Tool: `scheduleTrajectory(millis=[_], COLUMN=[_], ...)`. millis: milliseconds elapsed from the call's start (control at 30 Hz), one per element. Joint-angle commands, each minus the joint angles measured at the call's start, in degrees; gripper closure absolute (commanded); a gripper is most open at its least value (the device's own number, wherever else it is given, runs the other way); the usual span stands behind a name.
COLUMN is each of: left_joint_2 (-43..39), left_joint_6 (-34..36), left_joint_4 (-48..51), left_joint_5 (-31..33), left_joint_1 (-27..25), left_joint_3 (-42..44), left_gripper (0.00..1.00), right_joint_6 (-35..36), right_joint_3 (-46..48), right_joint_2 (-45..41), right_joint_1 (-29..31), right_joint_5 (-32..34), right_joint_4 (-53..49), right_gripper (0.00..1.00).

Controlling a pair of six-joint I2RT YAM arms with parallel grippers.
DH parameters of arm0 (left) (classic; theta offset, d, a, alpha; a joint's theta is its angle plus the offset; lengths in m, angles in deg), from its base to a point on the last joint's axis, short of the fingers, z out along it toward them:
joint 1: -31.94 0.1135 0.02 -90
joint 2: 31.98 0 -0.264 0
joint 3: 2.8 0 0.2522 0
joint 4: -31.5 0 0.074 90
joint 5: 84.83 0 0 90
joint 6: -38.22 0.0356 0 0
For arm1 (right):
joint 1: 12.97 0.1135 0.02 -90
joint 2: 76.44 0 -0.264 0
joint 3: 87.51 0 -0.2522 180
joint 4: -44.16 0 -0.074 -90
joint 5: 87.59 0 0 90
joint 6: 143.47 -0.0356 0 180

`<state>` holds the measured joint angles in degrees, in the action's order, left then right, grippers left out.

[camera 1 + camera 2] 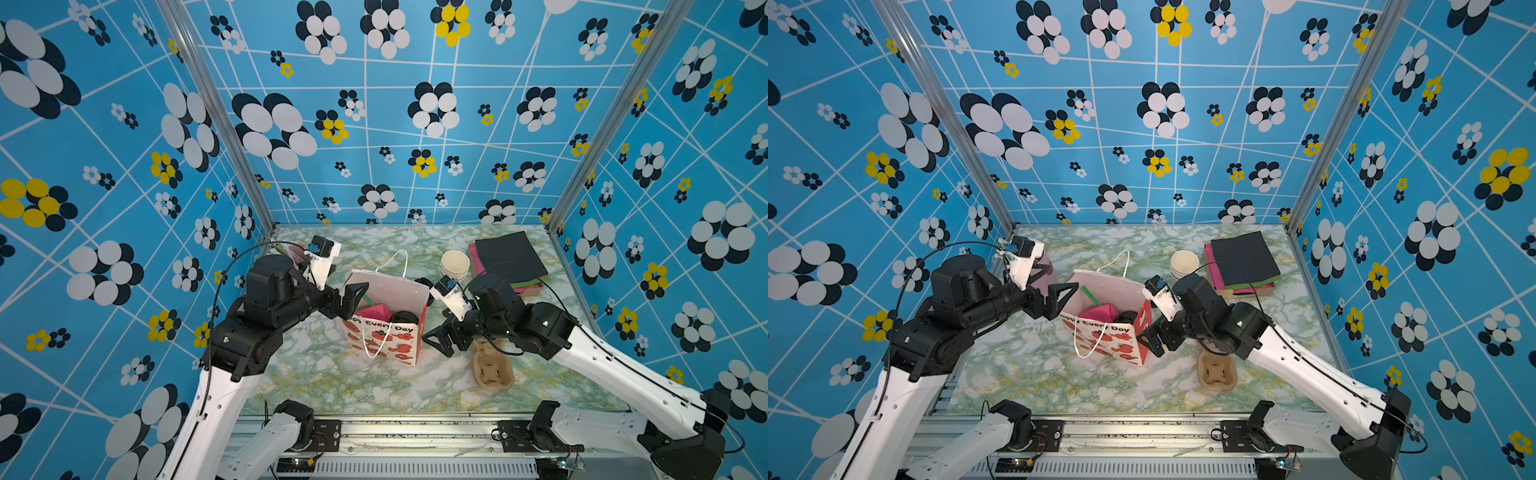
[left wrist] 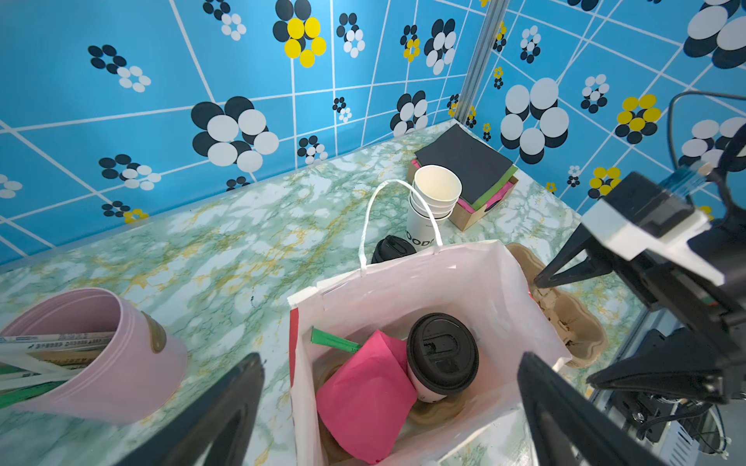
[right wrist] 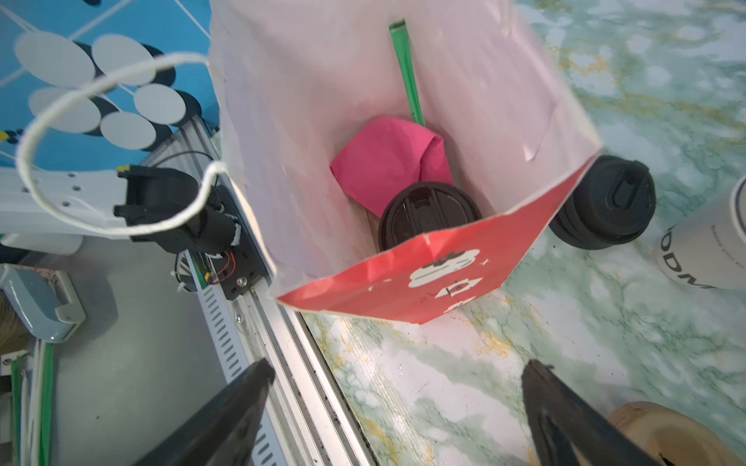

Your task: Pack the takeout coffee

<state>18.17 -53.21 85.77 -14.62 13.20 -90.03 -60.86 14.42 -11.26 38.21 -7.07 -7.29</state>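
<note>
- left hand [image 1: 353, 300] hovers at the rim of the paper bag [image 2: 424, 290], jaws wide, nothing in them
- right hand [image 1: 435, 345], spread and empty too, sits just outside the bag's opposite wall, middle of the desk [image 1: 332, 382]
- takeout coffee [image 2: 442, 355] stands upright inside, lid up, nearer the right hand, bag wall between

The marbled table [image 1: 332, 382] bears a paper bag [image 1: 386, 340], cup stack [image 1: 455, 264], lid stack [image 3: 605, 201], napkin box [image 2: 474, 214], pulp carrier [image 1: 492, 372] and pink tub [image 2: 121, 363].
</note>
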Motion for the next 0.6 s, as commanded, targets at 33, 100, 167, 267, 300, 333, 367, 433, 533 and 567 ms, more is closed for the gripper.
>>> scheduleTrajectory(millis=[33, 100, 167, 267, 300, 333, 367, 433, 533, 567], left_joint_2=[-0.8, -1.1, -1.5, -2.1, -2.1, -2.1, -2.1, -2.2, -2.3, -2.4], left_joint_6=[-3.0, -3.9, -4.7, -5.7, -5.8, -5.9, -5.9, -6.0, -6.0, -5.9], left_joint_4=[-4.3, -5.7, -7.7, -9.4, -9.6, -9.6, -9.6, -9.6, -9.6, -9.6], left_joint_5=[-1.7, -2.5, -3.6, -3.9, -3.9, -3.9, -3.9, -3.9, -3.9, -3.9], left_joint_1=[0.6, 0.6, 0.6, 0.7, 0.7, 0.7, 0.7, 0.7, 0.7, 0.7], left_joint_3=[1.3, 1.8, 2.5, 3.6, 3.7, 3.9, 3.9, 4.0, 4.4, 4.6], left_gripper=[0.01, 0.01, 0.01, 0.01, 0.01, 0.01, 0.01, 0.01, 0.01, 0.01], right_joint_6=[-3.4, -4.7, -5.7, -6.4, -6.7, -6.9, -7.1, -7.4, -7.5, -7.6], right_joint_3=[3.8, 5.8, 7.6, 8.9, 9.3, 9.5, 9.8, 10.6, 11.4, 11.6], right_joint_2=[-1.0, -1.0, -0.9, -0.2, 0.0, 0.1, 0.1, 0.0, -0.3, -0.4], right_joint_1=[3.6, 4.7, 5.6, 6.1, 6.2, 6.2, 6.2, 6.2, 6.2, 6.2], right_joint_5=[7.4, 9.7, 12.8, 16.2, 16.8, 17.3, 17.9, 18.9, 20.2, 20.4], right_joint_4=[6.0, 9.0, 11.9, 14.5, 15.2, 16.0, 17.0, 18.5, 20.1, 20.4], right_gripper=[0.01, 0.01, 0.01, 0.01, 0.01, 0.01, 0.01, 0.01, 0.01, 0.01])
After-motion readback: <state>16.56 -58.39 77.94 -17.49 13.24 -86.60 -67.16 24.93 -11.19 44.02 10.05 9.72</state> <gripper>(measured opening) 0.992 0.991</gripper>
